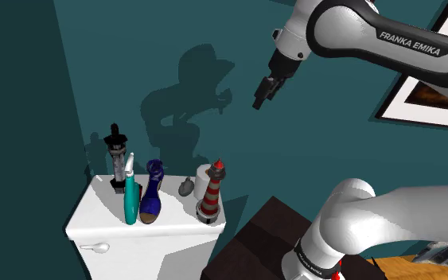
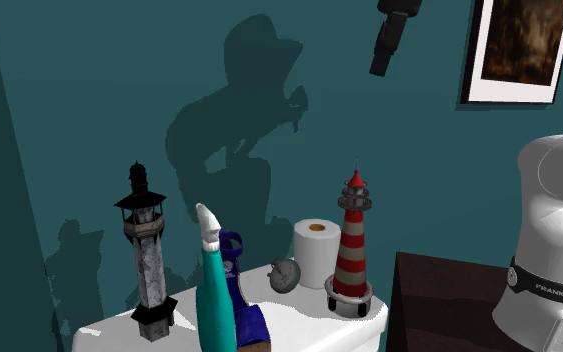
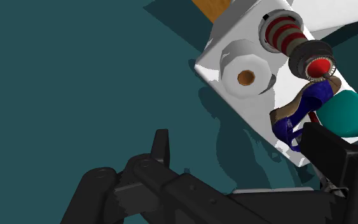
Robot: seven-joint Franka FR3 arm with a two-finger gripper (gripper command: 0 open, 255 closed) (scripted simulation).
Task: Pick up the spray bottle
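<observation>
Black fingers [image 3: 161, 149] of the end effector [image 1: 260, 97] were held apart, well above the tank [image 1: 95, 215]. On it, the teal spray bottle [image 1: 130, 197], white-nozzled, was stood upright beside a blue shoe [image 1: 151, 197].

- My gripper [image 2: 379, 68] hangs high against the teal wall, well above the white tank top [image 2: 304, 325].
- The teal spray bottle [image 2: 214, 300] stands upright at the near left edge, with a blue shoe [image 2: 252, 325] just beside it on its right.
- A dark lighthouse figurine [image 2: 145, 250] stands farther left.
- Far right, a paper roll [image 2: 316, 255] stands between a small grey object [image 2: 285, 273] and a red-and-white striped lighthouse [image 2: 352, 248].
</observation>
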